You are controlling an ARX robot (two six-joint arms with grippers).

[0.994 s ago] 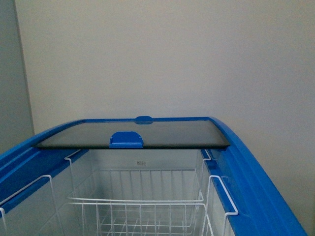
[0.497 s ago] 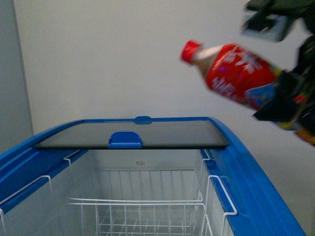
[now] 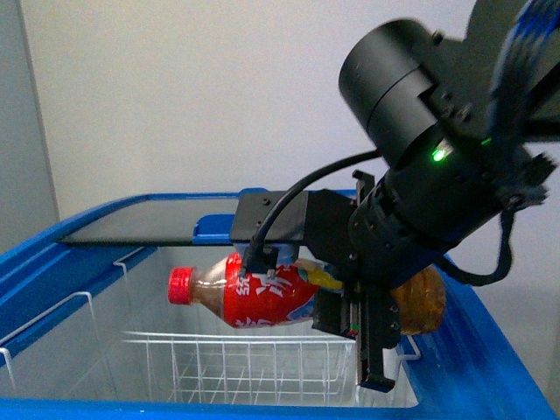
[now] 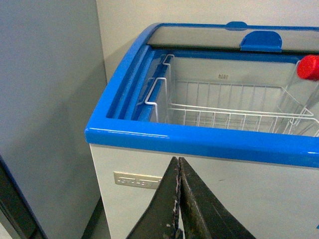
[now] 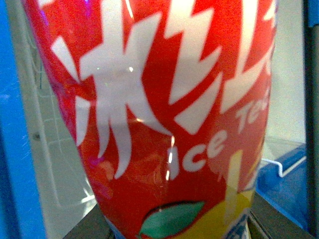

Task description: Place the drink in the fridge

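The drink is an iced-tea bottle (image 3: 262,297) with a red label and red cap, lying on its side over the open fridge (image 3: 52,280), cap toward the left. My right gripper (image 3: 350,302) is shut on its body, above the white wire basket (image 3: 245,367). In the right wrist view the bottle's label (image 5: 164,114) fills nearly the whole frame. The fridge is a white chest with a blue rim (image 4: 199,142), its dark glass lid (image 3: 140,229) slid to the back. My left gripper (image 4: 178,199) is shut and empty, low in front of the fridge's white front wall.
A grey cabinet side (image 4: 45,109) stands close to the fridge's left. A pale wall (image 3: 192,96) rises behind the fridge. The lid's blue handle (image 4: 260,41) sits at the opening's far edge.
The right arm swung in from the upper right and came down; the bottle moved from high above the lid to just over the fridge opening, turned to lie on its side.
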